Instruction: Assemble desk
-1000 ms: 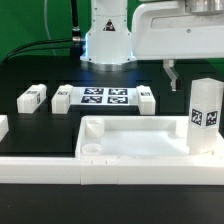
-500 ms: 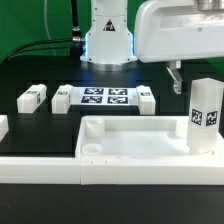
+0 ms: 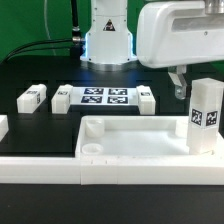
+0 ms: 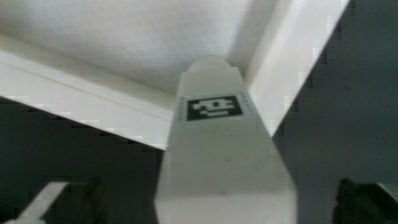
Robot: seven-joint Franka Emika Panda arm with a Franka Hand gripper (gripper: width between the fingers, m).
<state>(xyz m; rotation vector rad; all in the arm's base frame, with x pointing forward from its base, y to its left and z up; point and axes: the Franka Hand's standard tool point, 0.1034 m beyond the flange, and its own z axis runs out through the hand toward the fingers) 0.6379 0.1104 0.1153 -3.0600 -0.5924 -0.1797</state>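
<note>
The white desk top (image 3: pixel 135 132) lies tray-side up against the front wall, and its rim also shows in the wrist view (image 4: pixel 107 90). One white leg (image 3: pixel 203 116) with a tag stands upright in its corner at the exterior view's right. In the wrist view this leg (image 4: pixel 217 130) rises between my fingers (image 4: pixel 64 204), with dark gaps on both sides. My gripper (image 3: pixel 182 84) hangs open around the leg's top, and in the wrist view (image 4: pixel 217 208) it holds nothing. Loose legs lie flat behind the top (image 3: pixel 33 97), (image 3: pixel 62 98), (image 3: pixel 146 98).
The marker board (image 3: pixel 105 97) lies between the loose legs in front of the robot base (image 3: pixel 108 45). Another white part (image 3: pixel 3 126) sits at the exterior view's left edge. A long low white border wall (image 3: pixel 100 170) runs along the front.
My gripper has turned in place at the upright leg. The parts have not moved.
</note>
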